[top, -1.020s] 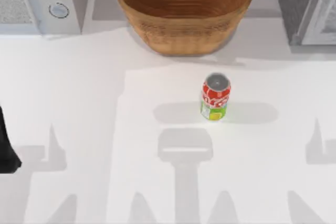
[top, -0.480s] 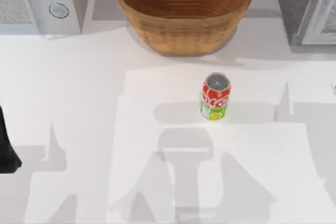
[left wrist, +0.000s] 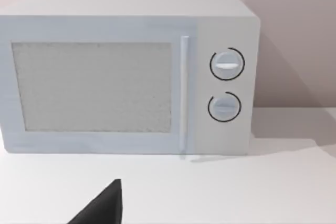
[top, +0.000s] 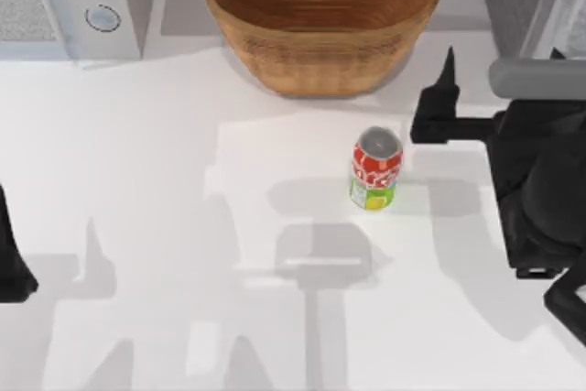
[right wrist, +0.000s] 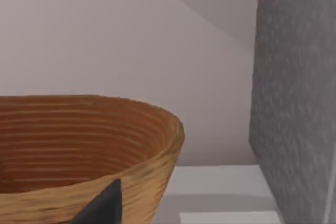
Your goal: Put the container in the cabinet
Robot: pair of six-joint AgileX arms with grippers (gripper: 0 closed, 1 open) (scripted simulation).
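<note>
Red with white marks and a yellow-green lower band, the container (top: pixel 375 169) stood upright on the white tabletop (top: pixel 165 180), a little right of its middle and just in front of the woven brown basket bowl (top: pixel 320 16). My right gripper (top: pixel 438 112) hovered just beside the can, on its right and slightly behind it, with the dark arm stretching in from the right edge; whether its jaws were released or clenched I could not tell, since one dark fingertip (right wrist: pixel 102 205) was all that the right wrist view gave, set against the basket's rim and the grey speckled cabinet (right wrist: pixel 294 98). That cabinet stood at the back right corner of the tabletop. My left arm (top: pixel 14 258) sat parked at the left edge, its jaws likewise not readable, facing the white microwave (left wrist: pixel 126 74) at the back left.
</note>
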